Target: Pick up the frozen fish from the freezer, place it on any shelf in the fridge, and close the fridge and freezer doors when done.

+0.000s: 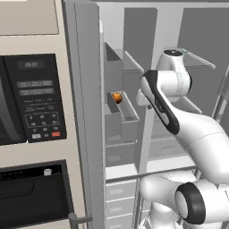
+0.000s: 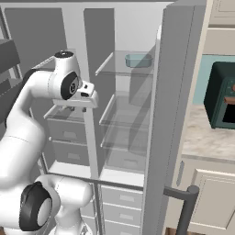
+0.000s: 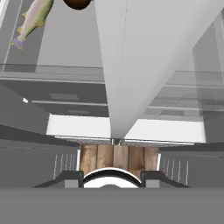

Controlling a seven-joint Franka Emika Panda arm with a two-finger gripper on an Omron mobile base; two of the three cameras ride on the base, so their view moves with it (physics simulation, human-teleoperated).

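A: Frozen fish (image 3: 32, 19), where?
B: Hand view, upper left. It lies flat on a grey surface left of the white divider (image 3: 131, 65). That looks like the freezer (image 1: 130, 67) side, but I can't tell which shelf. A dark round thing (image 3: 78, 3) sits just right of its head.

A: Gripper (image 3: 111, 177)?
B: It points down in front of the divider, over the wood floor (image 3: 113, 157). The tips stand a modest way apart with nothing between them. The fish is well apart from it, farther in and to the left.

A: Arm?
B: The arm (image 1: 170, 112) is bent up in front of the unit, with the wrist about level with the middle shelves.

A: Doors?
B: Both are swung open. The left door (image 1: 85, 112) is edge-on, and a shelf inside the freezer side holds an orange ball (image 1: 116, 97). The right door (image 2: 172, 114) is edge-on too, handle (image 2: 186, 206) low and near.

A: Fridge (image 2: 98, 36) side?
B: Glass shelves are stacked there. The top shelf (image 2: 117, 69) carries a pale teal tub (image 2: 138, 60) at the far right. Grey drawers (image 2: 119, 199) sit below.

A: Anything else?
B: A black oven panel (image 1: 38, 96) is on the left wall. On the right, the desk (image 2: 206, 137) carries a dark teal toaster oven (image 2: 220, 96).
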